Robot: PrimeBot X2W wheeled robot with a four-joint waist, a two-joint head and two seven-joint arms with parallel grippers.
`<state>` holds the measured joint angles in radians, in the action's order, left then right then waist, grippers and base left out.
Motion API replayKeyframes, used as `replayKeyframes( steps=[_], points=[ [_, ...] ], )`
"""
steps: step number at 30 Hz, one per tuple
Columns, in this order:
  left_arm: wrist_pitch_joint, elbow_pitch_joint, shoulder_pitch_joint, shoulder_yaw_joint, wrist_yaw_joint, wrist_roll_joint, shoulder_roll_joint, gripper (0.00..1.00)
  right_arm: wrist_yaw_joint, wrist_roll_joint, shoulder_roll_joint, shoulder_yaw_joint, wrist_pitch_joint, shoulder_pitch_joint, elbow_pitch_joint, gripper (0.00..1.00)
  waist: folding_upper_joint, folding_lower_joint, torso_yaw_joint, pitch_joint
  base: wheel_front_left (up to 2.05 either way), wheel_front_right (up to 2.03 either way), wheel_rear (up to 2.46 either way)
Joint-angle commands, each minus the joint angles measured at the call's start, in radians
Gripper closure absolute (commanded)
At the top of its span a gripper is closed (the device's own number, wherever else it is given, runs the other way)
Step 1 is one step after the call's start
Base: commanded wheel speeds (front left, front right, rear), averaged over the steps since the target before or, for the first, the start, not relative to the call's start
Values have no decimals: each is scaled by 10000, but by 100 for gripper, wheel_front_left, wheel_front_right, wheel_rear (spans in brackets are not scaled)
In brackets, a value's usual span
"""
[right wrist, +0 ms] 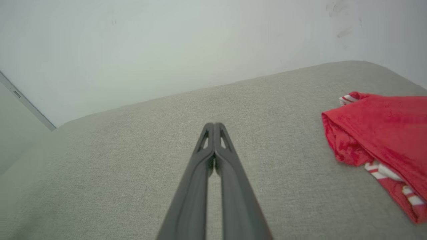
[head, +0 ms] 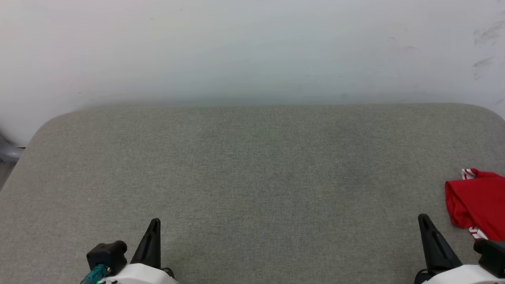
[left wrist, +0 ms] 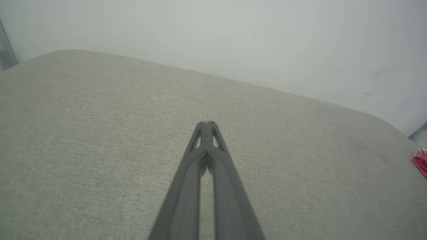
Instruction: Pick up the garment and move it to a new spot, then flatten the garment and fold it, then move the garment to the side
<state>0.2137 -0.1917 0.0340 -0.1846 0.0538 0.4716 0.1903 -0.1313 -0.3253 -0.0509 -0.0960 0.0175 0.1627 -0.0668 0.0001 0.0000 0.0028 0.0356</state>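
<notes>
a wide surface (head: 252, 177) covered in grey-beige woven fabric spreads across the head view. its two far corners are rounded and its weave is even, with faint darker patches near the middle. one thing lies directly on it: a red jersey (head: 479, 203), folded over on itself at the surface's right side and cut off by the right edge of the head view. white-and-red striped trim (head: 468, 173) peeks out at the jersey's far corner and again along its near edge. the jersey's left fold is rounded and a little puffed, well apart from the surface's middle.
</notes>
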Motion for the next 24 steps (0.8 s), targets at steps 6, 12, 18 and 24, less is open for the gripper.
replayKeyframes(
  steps=[6, 12, 18, 24],
  points=[
    [-283, 77, -394, 335, -189, 1067, -91, 100, 1, -1255, -73, 21, 40, -510, 155, 100, -1, 0, -1, -19, 0, 0, 0],
    [-544, 27, -493, 572, -332, 1971, -207, 100, 2, -2298, -94, 34, 92, -714, 411, 100, -1, 0, -2, -39, 0, 0, 0],
    [-793, -20, -588, 789, -468, 2812, -309, 100, 2, -3264, -110, 44, 152, -897, 648, 100, -1, 0, -4, -59, 0, 0, 0],
    [-1019, -64, -675, 992, -599, 3605, -411, 100, 2, -4172, -122, 50, 201, -1071, 870, 100, -1, 0, -5, -79, 0, 0, 0]
  ],
)
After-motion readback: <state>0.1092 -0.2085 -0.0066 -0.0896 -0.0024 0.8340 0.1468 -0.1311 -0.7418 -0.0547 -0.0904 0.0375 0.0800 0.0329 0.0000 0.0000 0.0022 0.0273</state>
